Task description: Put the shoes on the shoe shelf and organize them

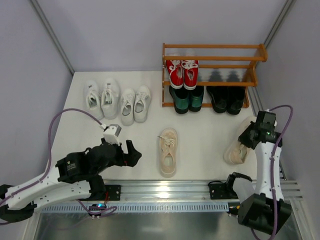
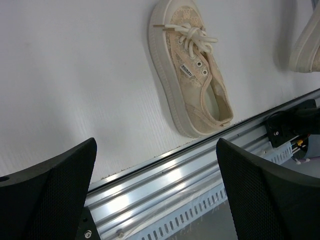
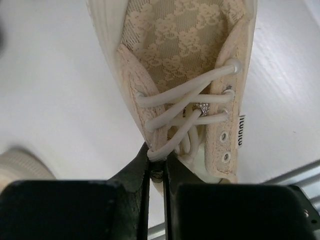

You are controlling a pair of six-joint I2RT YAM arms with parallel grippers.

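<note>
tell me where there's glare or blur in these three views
Top external: even light, glare on the silver aluminium rail. Left wrist: cream lace-up fabric shoe sharp, bright streaks on the rail between the black gripper fingers. Right wrist: white laces of the held cream shoe crisp, bottom-left corner blurred.

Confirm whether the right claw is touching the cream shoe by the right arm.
Touching. Right wrist view shows the right claw pinched on the laced edge of the cream shoe, no gap.
</note>
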